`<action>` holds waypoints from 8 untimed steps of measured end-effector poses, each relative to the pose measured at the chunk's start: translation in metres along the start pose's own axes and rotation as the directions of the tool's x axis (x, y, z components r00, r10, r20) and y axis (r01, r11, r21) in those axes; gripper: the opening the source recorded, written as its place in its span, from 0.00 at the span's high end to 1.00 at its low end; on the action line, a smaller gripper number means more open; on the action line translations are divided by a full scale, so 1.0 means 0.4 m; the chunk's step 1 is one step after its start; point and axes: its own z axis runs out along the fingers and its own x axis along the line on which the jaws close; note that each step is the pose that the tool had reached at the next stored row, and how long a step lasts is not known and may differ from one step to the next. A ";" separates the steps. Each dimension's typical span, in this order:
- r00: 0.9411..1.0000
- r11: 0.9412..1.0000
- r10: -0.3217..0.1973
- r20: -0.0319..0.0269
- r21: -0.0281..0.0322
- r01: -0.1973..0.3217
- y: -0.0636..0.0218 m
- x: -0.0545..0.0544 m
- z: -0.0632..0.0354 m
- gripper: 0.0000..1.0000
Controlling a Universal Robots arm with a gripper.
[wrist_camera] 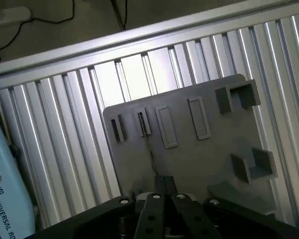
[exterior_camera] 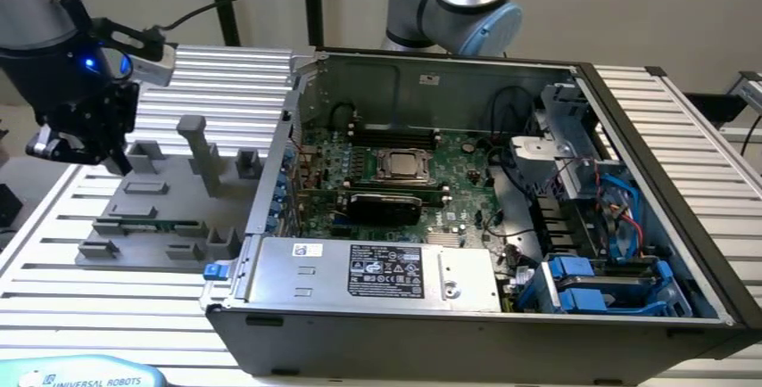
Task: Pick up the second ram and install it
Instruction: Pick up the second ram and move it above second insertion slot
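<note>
The second ram (exterior_camera: 155,224) is a thin green stick standing on edge in a holder near the front of the grey fixture plate (exterior_camera: 143,200). In the wrist view the ram (wrist_camera: 149,149) appears as a thin dark line running toward my fingers. My gripper (exterior_camera: 89,151) hangs above the plate's far corner on the exterior view's left, clear of the stick. The gripper (wrist_camera: 164,185) is shut, its fingertips (wrist_camera: 160,183) pressed together with nothing between them. The open computer case (exterior_camera: 476,316) holds the green motherboard (exterior_camera: 465,182), with black memory slots (exterior_camera: 357,128) beside the processor socket (exterior_camera: 402,166).
A tall grey post (exterior_camera: 196,151) and several small blocks rise from the fixture plate. The case's wall (exterior_camera: 277,182) stands just right of the plate. A ribbed aluminium table (exterior_camera: 71,271) lies underneath. A second robot base (exterior_camera: 459,4) stands behind the case.
</note>
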 end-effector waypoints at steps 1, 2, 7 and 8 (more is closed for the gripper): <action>1.000 1.000 -0.018 0.000 0.002 0.018 0.000 0.000 0.002 0.89; 0.999 0.999 -0.037 -0.001 0.003 0.037 0.000 0.000 0.005 0.89; 0.992 0.992 -0.127 -0.004 0.005 0.127 -0.001 0.000 0.017 0.89; 0.989 0.989 -0.145 -0.004 0.005 0.145 -0.001 0.000 0.019 0.89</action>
